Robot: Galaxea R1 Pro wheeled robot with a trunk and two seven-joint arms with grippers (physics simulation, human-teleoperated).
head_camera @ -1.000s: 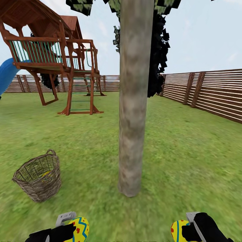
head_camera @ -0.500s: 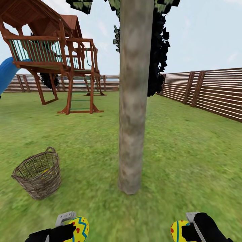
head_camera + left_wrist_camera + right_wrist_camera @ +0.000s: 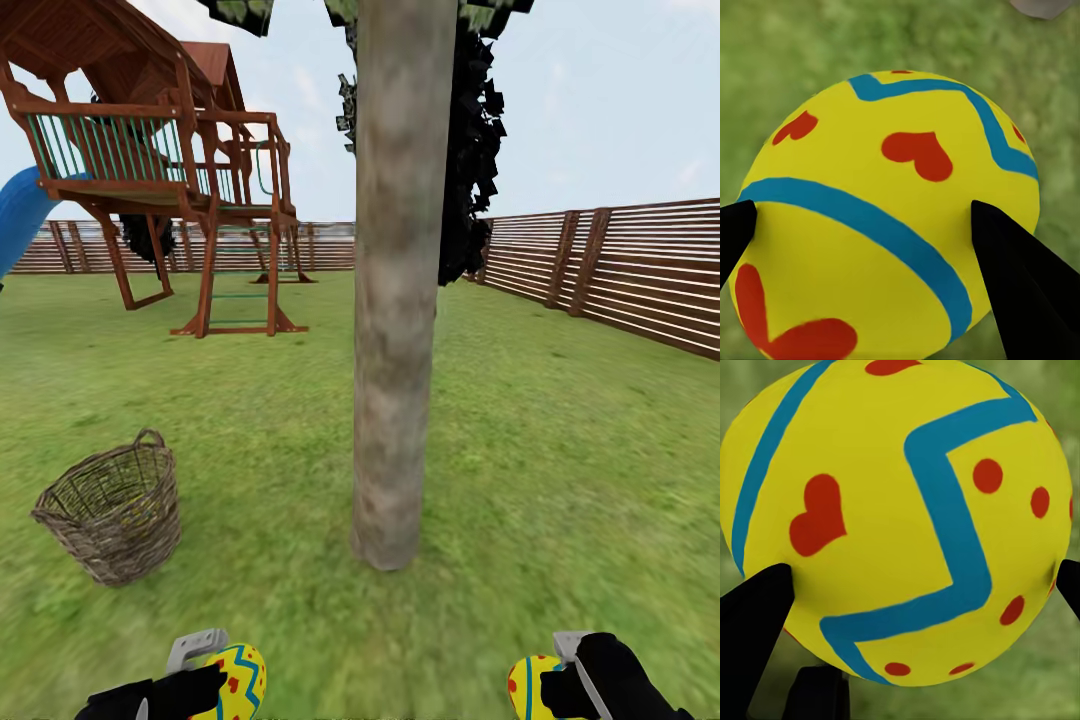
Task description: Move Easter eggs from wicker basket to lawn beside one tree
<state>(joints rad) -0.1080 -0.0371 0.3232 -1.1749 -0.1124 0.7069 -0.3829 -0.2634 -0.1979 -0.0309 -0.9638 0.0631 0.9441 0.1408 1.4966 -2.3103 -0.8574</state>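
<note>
In the head view the tree (image 3: pixel 395 300), a thick grey-brown trunk, rises from the lawn (image 3: pixel 560 450) straight ahead. The wicker basket (image 3: pixel 110 512) stands on the grass to its left; I cannot make out what is inside through the weave. Low at the near left, my left gripper (image 3: pixel 215 672) is shut on a yellow Easter egg (image 3: pixel 240 680) with blue zigzags and red marks. That egg (image 3: pixel 889 217) sits between the black fingers (image 3: pixel 1020 285) in the left wrist view. My right gripper (image 3: pixel 560 682) is shut on a second egg (image 3: pixel 530 686), close up in the right wrist view (image 3: pixel 900 517).
A wooden play tower (image 3: pixel 160 170) with a blue slide (image 3: pixel 20 215) stands far back on the left. A brown slatted fence (image 3: pixel 620 270) closes the garden at the back and right. Open grass lies around the trunk's base (image 3: pixel 385 550).
The whole head view has shifted a little: basket and trunk base sit slightly higher in the picture. Both grippers keep the same hold on their eggs.
</note>
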